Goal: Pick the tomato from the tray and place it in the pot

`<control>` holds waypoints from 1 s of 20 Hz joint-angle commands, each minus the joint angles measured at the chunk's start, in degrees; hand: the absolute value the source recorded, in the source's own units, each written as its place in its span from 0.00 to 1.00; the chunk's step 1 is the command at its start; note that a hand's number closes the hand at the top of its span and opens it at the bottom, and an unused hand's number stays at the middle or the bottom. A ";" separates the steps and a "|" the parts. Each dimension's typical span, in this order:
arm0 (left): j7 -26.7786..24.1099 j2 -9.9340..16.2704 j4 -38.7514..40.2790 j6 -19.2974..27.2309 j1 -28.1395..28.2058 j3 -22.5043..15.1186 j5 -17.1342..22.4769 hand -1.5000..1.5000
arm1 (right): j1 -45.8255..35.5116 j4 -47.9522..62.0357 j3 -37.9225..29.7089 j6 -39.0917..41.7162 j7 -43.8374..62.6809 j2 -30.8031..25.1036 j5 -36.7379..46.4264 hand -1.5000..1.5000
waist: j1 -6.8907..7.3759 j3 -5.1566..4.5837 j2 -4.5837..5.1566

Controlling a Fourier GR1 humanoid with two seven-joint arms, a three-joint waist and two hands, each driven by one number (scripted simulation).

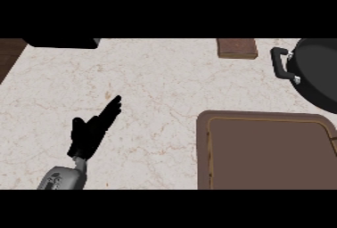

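Observation:
A brown tray point(270, 151) with a thin raised rim lies at the lower right of the counter; its inside shows bare and no tomato is visible anywhere. A black pot point(319, 71) with a side handle point(283, 62) stands at the upper right, cut off by the view's edge. My left hand point(92, 131) hovers over the counter at the lower left, open with straight fingers pointing up and to the right, well apart from the tray. The right hand does not show.
A small brown wooden block point(237, 48) lies at the counter's back edge, left of the pot. A black object point(63, 42) sits at the back left corner. Dark wood point(8, 55) borders the marble counter point(158, 89) at the far left.

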 commanded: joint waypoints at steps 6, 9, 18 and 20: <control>-0.27 0.25 1.03 -0.65 0.65 0.39 0.50 0.50 | -3.32 7.67 -3.91 6.35 -10.67 -10.57 -0.03 1.00 | 0.59 0.17 -0.06; 0.59 -0.16 0.42 -0.57 -0.13 -0.58 -0.08 0.50 | -5.30 8.38 -3.89 5.93 -12.68 -13.61 0.78 1.00 | 1.06 0.08 -0.28; 0.82 1.09 0.45 -1.82 -0.63 -0.35 -0.05 0.50 | -9.35 12.07 -1.87 1.56 -17.87 -19.45 4.61 1.00 | 2.82 -0.19 -0.08; 1.37 -0.51 1.31 -1.24 -1.82 -1.09 -0.24 0.50 | -10.54 12.96 -0.24 -0.98 -19.58 -18.71 6.53 1.00 | 2.70 -0.23 0.20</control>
